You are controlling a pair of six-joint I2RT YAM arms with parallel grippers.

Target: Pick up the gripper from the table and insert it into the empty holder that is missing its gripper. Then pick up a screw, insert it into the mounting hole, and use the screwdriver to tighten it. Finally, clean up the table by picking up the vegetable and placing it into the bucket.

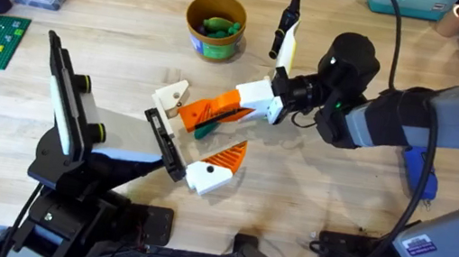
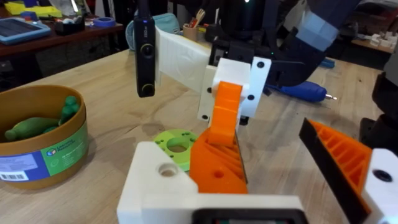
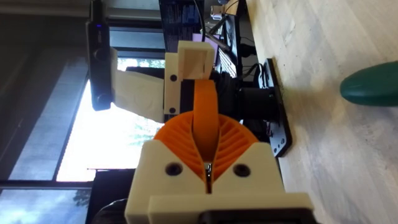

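Orange-ribbed and white-based, the gripper (image 1: 172, 98) is clamped in the right tool (image 1: 205, 108), whose two pads press together on the wedge. The piece's long axis runs from two o'clock to eight o'clock, white base leading. The holder (image 1: 163, 144), a black plate lying eleven to five o'clock, sits just at seven o'clock of that base, already joined to it at the plate's upper end. The right arm appears to carry the insertion. One mounted finger (image 1: 216, 170) already occupies the plate's five o'clock end. The vegetable (image 1: 203, 130) lies on the worktop (image 1: 311, 191) between the held piece and that finger. The bucket (image 1: 197, 43) stands well apart at twelve o'clock.
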